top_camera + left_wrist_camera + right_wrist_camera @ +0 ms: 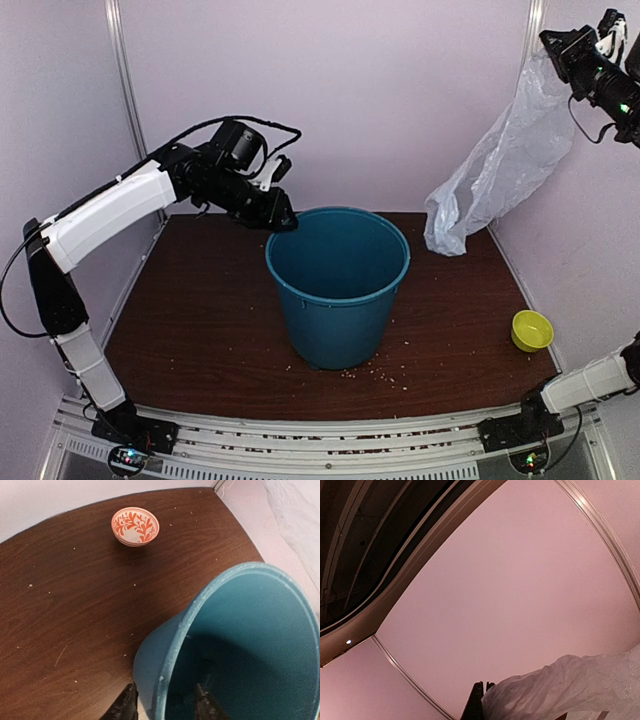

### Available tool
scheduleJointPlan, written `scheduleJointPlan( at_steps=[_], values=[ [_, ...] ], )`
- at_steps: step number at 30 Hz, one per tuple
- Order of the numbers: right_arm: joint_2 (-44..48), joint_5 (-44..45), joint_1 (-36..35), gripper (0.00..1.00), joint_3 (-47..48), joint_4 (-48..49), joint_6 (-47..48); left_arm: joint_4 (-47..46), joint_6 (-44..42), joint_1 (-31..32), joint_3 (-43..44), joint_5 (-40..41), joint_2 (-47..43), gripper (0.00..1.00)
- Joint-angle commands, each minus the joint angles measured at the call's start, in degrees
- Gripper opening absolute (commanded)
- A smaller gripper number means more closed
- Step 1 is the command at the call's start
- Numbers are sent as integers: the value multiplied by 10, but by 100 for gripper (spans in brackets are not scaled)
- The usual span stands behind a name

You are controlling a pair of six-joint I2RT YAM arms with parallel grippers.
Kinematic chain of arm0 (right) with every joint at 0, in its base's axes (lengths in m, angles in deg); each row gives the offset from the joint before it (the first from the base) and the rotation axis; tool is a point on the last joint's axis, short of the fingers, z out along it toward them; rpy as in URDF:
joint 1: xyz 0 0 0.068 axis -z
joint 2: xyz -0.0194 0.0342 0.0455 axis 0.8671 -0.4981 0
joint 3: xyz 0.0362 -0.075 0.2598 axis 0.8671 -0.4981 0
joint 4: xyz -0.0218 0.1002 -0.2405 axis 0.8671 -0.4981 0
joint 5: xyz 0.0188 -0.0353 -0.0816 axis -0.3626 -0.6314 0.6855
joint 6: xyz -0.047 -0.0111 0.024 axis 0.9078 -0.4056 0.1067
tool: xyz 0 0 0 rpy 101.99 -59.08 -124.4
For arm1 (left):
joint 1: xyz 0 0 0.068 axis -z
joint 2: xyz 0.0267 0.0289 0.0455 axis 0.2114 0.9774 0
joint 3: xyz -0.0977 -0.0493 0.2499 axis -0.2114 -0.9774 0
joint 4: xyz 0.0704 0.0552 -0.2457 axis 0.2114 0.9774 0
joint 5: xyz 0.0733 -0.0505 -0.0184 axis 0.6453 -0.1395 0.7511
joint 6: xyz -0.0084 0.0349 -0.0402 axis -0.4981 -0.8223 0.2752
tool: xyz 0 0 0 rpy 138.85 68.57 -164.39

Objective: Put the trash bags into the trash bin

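Note:
The teal-blue trash bin (338,285) stands upright mid-table. My left gripper (281,217) is at its far-left rim. In the left wrist view the gripper (165,707) is open and straddles the bin's rim (172,645), with one finger outside the wall and one inside. My right gripper (562,45) is high at the top right, shut on the translucent grey trash bag (500,160). The bag hangs down to the right of the bin, clear of it. In the right wrist view the bag (570,690) bunches beside the closed gripper (485,700).
A small lime-green bowl (532,330) sits near the table's right edge. A red-patterned bowl (135,526) sits on the table in the left wrist view. Crumbs lie in front of the bin. Walls enclose the back and sides.

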Motion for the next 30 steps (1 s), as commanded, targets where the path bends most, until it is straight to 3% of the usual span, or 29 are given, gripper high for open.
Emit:
scheduleJointPlan(
  at_steps=[1,7,12,20,25,30],
  values=[
    [-6,-21,2,0,13,12,-22,-27,3,6,49,12,-12,46],
    [-16,-45,2,0,27,39,-1,-162,-53,43,8,4,-98,69],
    [-35,-62,2,0,37,54,1,-265,-86,122,-17,-41,-107,79],
    [-66,-55,2,0,73,91,-1,-303,-119,222,103,-43,23,83],
    [-75,-65,2,0,71,94,-12,-258,-149,239,221,44,108,83],
    [-67,-63,2,0,57,94,-12,-275,-115,238,206,162,105,79]
  ],
)
